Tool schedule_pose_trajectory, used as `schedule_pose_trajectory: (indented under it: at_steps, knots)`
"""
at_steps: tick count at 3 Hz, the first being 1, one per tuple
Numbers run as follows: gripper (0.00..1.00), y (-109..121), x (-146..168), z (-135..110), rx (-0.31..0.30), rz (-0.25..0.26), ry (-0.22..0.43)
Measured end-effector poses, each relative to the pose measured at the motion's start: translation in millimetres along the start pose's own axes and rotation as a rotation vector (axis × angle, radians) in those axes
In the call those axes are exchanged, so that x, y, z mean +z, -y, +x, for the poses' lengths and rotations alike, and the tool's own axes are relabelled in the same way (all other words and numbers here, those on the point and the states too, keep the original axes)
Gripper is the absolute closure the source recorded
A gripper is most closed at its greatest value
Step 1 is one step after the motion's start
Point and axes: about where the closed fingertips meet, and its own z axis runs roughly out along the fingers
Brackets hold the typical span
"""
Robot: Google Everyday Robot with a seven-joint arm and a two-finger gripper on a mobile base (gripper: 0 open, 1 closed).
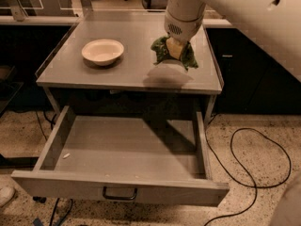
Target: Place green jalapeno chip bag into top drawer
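Note:
The green jalapeno chip bag (161, 51) hangs crumpled in my gripper (175, 48), which is shut on it and holds it just above the grey tabletop (136, 65), over its right part. My white arm comes down from the upper right. The top drawer (122, 154) is pulled wide open below the tabletop. Its inside holds only a small pale speck at the left. Its flat front panel has a dark pull handle (120, 193) at the centre. The bag is above the tabletop, behind the drawer opening.
A cream bowl (102, 51) sits on the left part of the tabletop. A black cable (254, 173) loops on the speckled floor to the right of the drawer. Dark cabinets stand on both sides of the table.

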Motion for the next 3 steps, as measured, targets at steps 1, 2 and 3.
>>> schedule_pose_trajectory:
  at_steps: [1, 2, 3]
  knots:
    - [1.0, 0.5, -0.3, 0.1, 0.001, 0.003, -0.001]
    - [1.0, -21.7, -16.8, 11.5, 0.007, 0.006, 0.006]
    - [1.0, -61.3, -30.4, 28.4, 0.005, 0.018, -0.012]
